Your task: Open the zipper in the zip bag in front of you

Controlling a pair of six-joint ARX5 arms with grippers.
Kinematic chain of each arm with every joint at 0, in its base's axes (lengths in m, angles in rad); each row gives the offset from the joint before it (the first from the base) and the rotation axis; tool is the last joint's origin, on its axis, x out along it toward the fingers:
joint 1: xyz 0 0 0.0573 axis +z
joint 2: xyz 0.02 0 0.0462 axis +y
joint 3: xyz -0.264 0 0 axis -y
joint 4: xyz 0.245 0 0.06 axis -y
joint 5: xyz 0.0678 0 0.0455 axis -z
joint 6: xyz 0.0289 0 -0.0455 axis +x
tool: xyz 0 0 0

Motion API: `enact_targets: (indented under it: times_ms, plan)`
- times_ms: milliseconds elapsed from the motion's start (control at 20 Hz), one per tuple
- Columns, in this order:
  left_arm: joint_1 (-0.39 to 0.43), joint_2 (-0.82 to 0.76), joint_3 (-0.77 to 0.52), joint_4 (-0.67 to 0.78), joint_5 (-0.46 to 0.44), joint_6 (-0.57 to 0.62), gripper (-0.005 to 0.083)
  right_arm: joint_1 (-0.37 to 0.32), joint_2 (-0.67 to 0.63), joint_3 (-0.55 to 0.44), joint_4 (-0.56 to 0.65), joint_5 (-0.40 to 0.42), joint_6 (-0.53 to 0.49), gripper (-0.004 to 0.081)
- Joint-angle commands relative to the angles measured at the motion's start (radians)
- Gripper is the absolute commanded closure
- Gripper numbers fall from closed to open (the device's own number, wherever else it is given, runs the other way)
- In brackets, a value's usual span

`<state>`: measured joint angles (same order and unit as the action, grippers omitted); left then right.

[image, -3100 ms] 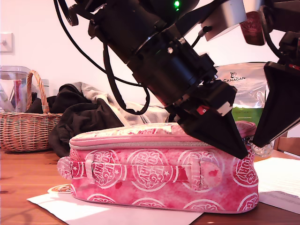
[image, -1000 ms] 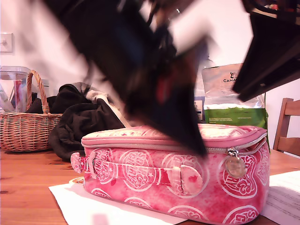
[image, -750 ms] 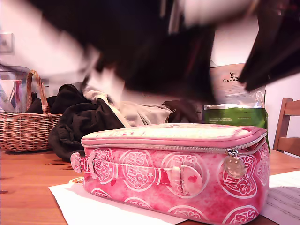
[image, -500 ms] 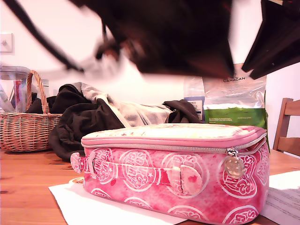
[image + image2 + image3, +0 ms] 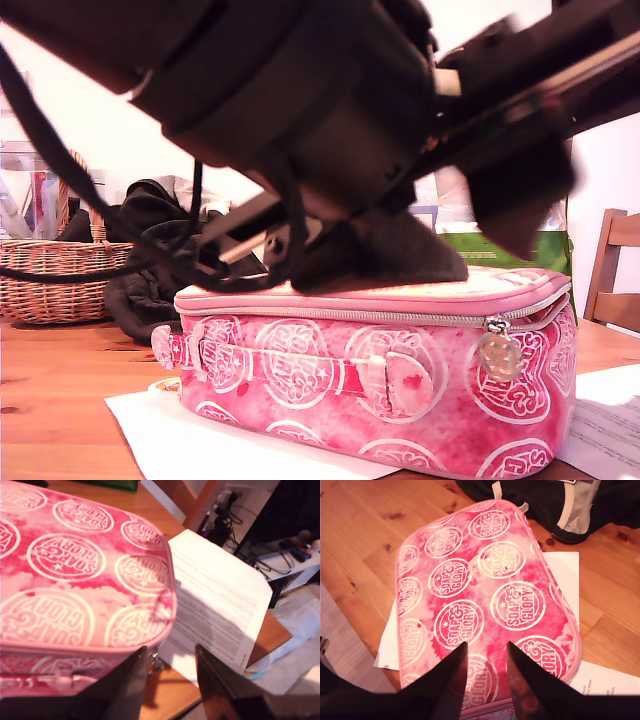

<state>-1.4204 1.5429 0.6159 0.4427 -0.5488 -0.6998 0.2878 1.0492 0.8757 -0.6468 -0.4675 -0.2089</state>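
The pink zip bag [image 5: 300,380] with white round logos lies on white paper. Its silver zipper [image 5: 350,315] runs partly open under the top panel, and its round pull [image 5: 497,352] hangs at the corner towards the exterior view's right. My first gripper [image 5: 171,650] is open and low beside that corner of the bag [image 5: 75,580], the pull [image 5: 156,664] just by one finger. In the exterior view it looks like the dark wedge [image 5: 440,268] over the bag's top. My second gripper [image 5: 486,645] is open above one end of the bag [image 5: 485,590], holding nothing.
A printed sheet [image 5: 220,595] lies beside the bag, at the exterior view's right [image 5: 610,420]. Dark clothing [image 5: 160,260] and a wicker basket [image 5: 50,270] sit behind on the wooden table [image 5: 60,400]. A green pouch [image 5: 555,245] and a chair [image 5: 615,270] stand at the right.
My second gripper swung up off the bag and is now raised. The bag shifted right and turned before one second ago and has stayed still since.
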Motion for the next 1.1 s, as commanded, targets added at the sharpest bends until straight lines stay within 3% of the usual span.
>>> enact_targets:
  times_ms: [0, 400, 800, 1050]
  plan:
    - [-0.005, 0.023, 0.008, -0.019, 0.006, 0.000, 0.0502, -0.001, -0.003, -0.011, 0.008, -0.003, 0.005, 0.0558]
    - [-0.005, 0.175, 0.119, -0.036, 0.018, 0.032, 0.0502, 0.000, -0.003, -0.011, 0.014, -0.006, 0.028, 0.0558]
    - [-0.005, 0.198, 0.134, -0.129, -0.101, 0.034, 0.0506, 0.033, -0.003, -0.011, 0.011, -0.058, 0.029, 0.0559]
    - [-0.003, 0.198, 0.134, -0.129, -0.106, 0.034, 0.0644, 0.046, -0.003, -0.011, 0.006, -0.057, 0.030, 0.0559]
